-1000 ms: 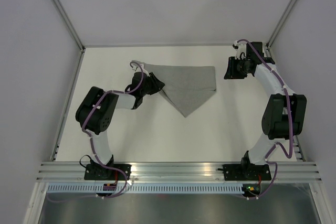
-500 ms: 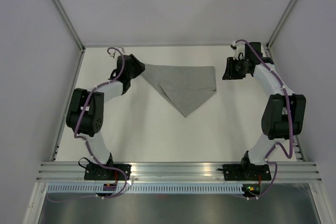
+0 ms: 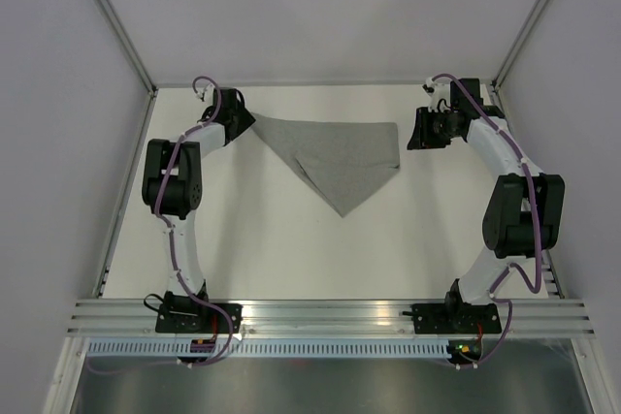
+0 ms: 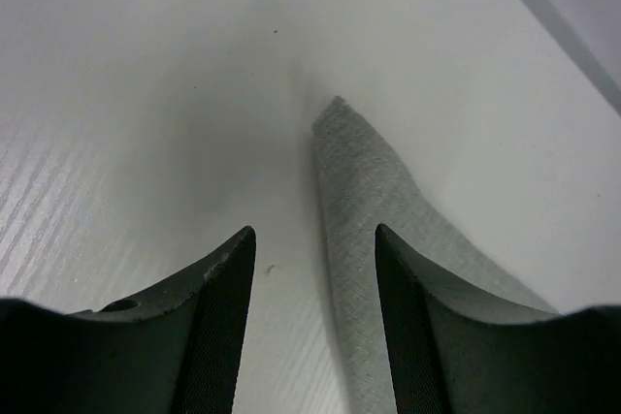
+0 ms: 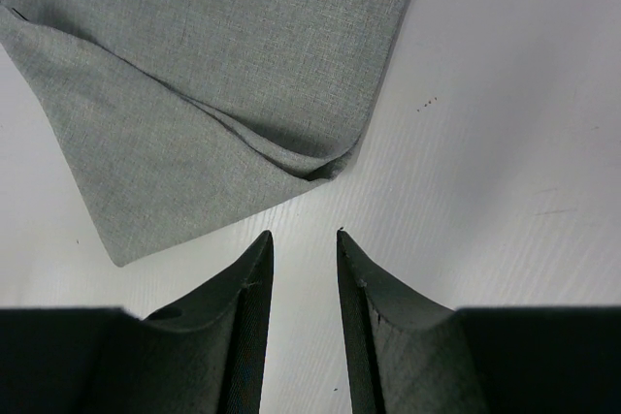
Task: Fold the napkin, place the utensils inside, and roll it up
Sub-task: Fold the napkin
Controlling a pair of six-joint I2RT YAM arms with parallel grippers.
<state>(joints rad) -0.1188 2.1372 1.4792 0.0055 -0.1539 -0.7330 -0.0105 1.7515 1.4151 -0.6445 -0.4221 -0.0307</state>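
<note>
the folded napkin (image 3: 342, 154), far-centre on the table (image 3: 291, 249), is seen lying as it did a second ago — its corner is left free inside the open, empty left gripper (image 4: 315, 239), the right gripper (image 5: 305, 236) is held narrowly parted, empty, beside it — so the fold is judged flattened.

We observe a white table (image 3: 291, 249) with a matte top; the wrist views show a faint linear grain in it. Pale walls (image 3: 320, 7) enclose it at the left, far and right sides. A grey metal strut (image 3: 112, 16) rises from the far left corner. A ribbed aluminium rail (image 3: 330, 312) spans the near edge, and a slotted strip (image 3: 330, 346) lies just beside it on the near side.
</note>
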